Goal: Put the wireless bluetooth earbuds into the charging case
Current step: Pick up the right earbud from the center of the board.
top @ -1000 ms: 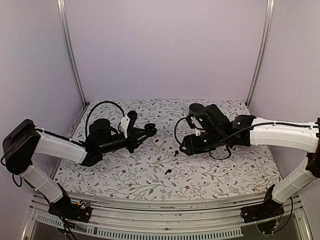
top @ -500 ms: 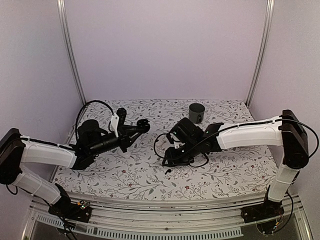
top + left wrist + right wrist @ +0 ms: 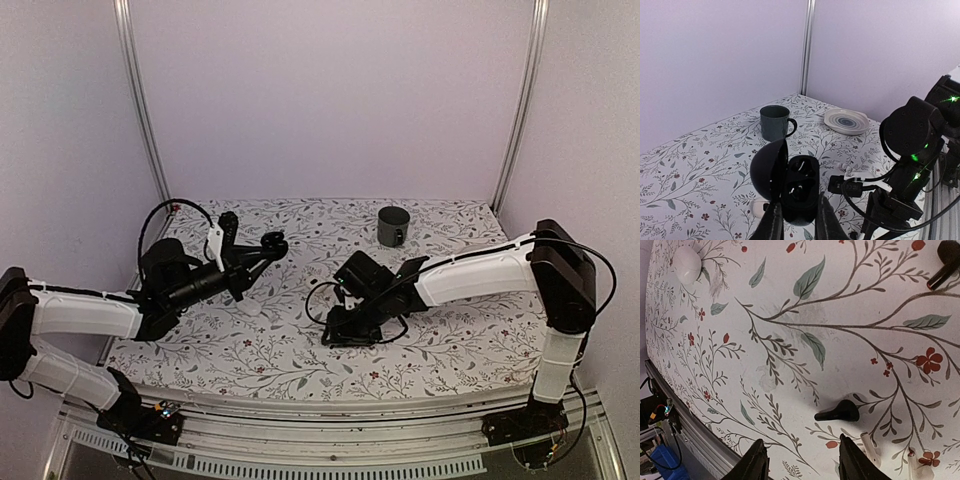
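Note:
My left gripper [image 3: 798,206] is shut on the black charging case [image 3: 799,186], held above the table with its lid [image 3: 766,172] open and both sockets empty. In the top view this gripper [image 3: 258,254] holds the case [image 3: 272,243] at the left. My right gripper [image 3: 802,460] is open, low over the table, just short of one black earbud [image 3: 837,412] lying on its side. The second earbud [image 3: 945,262] lies farther off at the frame's top right. In the top view the right gripper [image 3: 335,335] is at front centre and the earbuds are hidden under it.
A grey mug [image 3: 393,225] stands at the back right. A white oval object [image 3: 687,262] lies on the cloth left of centre [image 3: 250,308]. A white plate [image 3: 846,121] shows beyond the mug. Small white pieces [image 3: 869,447] lie beside my right fingers. The table's front edge is close.
My right arm has swung left and down to the front centre of the table, over an earbud. My left arm has drawn back to the left with the open case.

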Action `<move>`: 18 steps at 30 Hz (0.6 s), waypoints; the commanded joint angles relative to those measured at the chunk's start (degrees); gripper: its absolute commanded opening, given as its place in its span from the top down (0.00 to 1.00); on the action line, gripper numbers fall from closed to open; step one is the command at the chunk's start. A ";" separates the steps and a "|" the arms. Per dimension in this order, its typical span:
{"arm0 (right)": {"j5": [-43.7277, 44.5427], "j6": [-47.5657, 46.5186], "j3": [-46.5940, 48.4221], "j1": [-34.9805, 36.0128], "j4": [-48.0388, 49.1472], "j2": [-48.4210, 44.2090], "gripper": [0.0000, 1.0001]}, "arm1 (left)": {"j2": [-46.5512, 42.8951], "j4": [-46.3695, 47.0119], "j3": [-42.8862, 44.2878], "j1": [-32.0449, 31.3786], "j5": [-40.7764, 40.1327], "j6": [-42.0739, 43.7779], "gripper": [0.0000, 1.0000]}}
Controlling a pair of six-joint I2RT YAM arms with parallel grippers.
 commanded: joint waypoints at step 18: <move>1.29 0.70 4.43 -1.61 -1.42 4.86 0.47 | -2.32 1.77 -1.98 2.68 2.00 0.41 1.00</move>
